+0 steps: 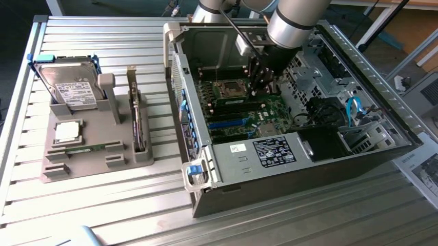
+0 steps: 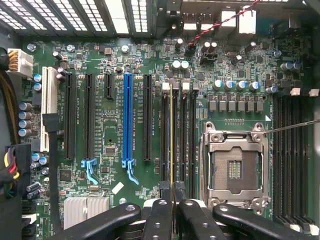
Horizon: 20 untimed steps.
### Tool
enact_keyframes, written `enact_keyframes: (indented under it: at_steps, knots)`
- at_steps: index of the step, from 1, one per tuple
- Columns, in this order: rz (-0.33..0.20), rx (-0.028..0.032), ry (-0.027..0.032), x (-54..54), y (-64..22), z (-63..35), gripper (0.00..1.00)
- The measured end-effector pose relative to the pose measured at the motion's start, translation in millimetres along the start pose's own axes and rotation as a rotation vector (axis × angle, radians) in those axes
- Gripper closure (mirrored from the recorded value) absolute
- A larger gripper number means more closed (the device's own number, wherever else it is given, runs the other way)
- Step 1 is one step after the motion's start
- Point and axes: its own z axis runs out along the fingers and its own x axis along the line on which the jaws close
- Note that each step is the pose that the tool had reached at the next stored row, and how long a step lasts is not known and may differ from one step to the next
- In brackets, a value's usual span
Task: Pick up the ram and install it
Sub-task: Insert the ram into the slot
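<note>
Aluminium slat table (image 1: 102,205) under open computer case (image 1: 308,184), pincer (image 2: 172,201) clenched on the ram (image 2: 171,130).

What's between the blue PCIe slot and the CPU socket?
Wrist view: a black expansion slot, then memory slots with the ram edge-on among them, in the gripper.

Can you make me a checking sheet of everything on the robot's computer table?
Surface: slatted metal table carrying a grey tray and an open computer case.
Job's things: ram seen edge-on, lined up with a slot beside the empty socket; cannot tell if it is seated.
Clutter: hard drive and chip in the tray.
Grippers: gripper shut on the ram, inside the case.
Cables: blue cable in the case.
Surroundings: printed sheet at the exterior view's right.
</note>
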Motion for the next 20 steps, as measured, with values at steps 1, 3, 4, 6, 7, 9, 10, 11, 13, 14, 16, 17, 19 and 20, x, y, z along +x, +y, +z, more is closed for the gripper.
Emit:
enact_keyframes:
  at_steps: [1, 3, 4, 6, 7, 9, 10, 11, 13, 14, 16, 17, 19, 20]
  knots:
    - [0.0, 0.0, 0.0, 0.0, 0.0, 0.7, 0.88]
    - [0.0, 0.0, 0.0001, 0.1, -0.1, 1.7, 0.88]
    - [0.0, -0.0001, 0.0003, 0.1, -0.1, 1.7, 0.88]
    - [0.0, -0.0001, 0.0003, 0.1, -0.1, 1.7, 0.88]
    - [0.0, -0.0001, 0.0002, 0.1, -0.1, 1.8, 0.88]
    - [0.0, 0.0, 0.0, 0.1, -0.1, 2.1, 0.88]
    - [0.0, 0.0, 0.0, 0.2, -0.1, 2.2, 0.88]
    - [0.0, 0.0001, -0.0002, 0.4, -0.1, 2.5, 0.88]
    - [0.0, 0.0, 0.0001, 1.0, -0.1, 2.8, 0.88]
    - [0.0, 0.0, 0.0001, 1.4, -0.1, 3.0, 0.88]
    - [0.0, 0.0, 0.0, 2.1, -0.2, 3.4, 0.88]
    - [0.0, 0.0, 0.0, 2.5, -0.2, 3.7, 0.88]
    - [0.0, 0.0, -0.0001, 3.3, -0.2, 4.3, 0.88]
    - [0.0, 0.0, 0.0001, 3.3, -0.2, 4.3, 0.88]
